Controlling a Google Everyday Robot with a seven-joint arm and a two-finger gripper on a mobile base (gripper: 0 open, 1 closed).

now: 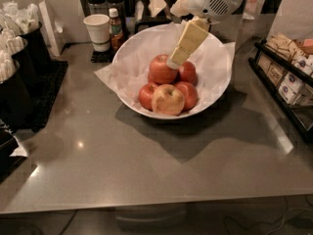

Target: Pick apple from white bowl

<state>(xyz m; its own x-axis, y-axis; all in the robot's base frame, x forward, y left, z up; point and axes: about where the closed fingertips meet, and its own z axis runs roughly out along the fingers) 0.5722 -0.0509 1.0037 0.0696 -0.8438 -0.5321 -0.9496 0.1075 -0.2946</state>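
Observation:
The white bowl (142, 58), wide and lined with crinkled white paper, stands on the grey counter at the centre back. It holds several apples. The apple (160, 70), round and evenly red, sits on top of the pile at the back. In front of it lies an apple with a big pale yellow patch (167, 100), with smaller dark red ones beside it. My gripper (176, 61) reaches down from the upper right, and its cream-coloured finger tip rests at the upper right edge of the red apple.
A small white paper cup (97, 32) and a sauce bottle (115, 27) stand behind the bowl at the left. Black holders with white packets (14, 38) line the left side. A black rack of packets (286, 77) stands at the right edge.

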